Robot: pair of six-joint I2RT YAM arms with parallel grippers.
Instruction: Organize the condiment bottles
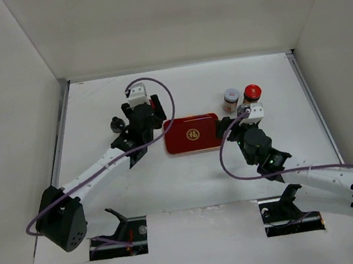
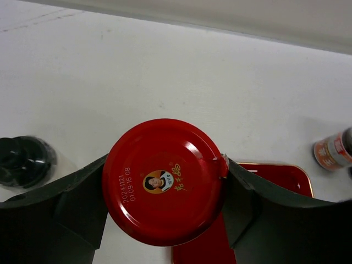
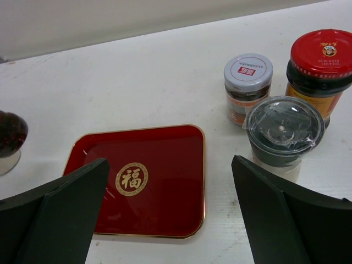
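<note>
My left gripper [image 1: 151,110] is shut on a red-capped jar [image 2: 164,180], its fingers [image 2: 82,203] pressing both sides of the cap, just off the left edge of the flat red tray [image 1: 192,134]. A black-capped jar [image 1: 117,123] stands to its left and also shows in the left wrist view [image 2: 22,160]. My right gripper [image 3: 170,212] is open and empty at the tray's [image 3: 165,159] right edge. Right of the tray stand a grey-capped jar [image 3: 247,88], a second red-capped jar [image 3: 320,66] and a jar with a clear lid over a black top [image 3: 283,135].
White walls enclose the table on the left, back and right. The grey-capped jar [image 1: 231,99] and red-capped jar [image 1: 252,93] stand just beyond my right wrist. A dark jar [image 3: 8,137] shows at the left edge of the right wrist view.
</note>
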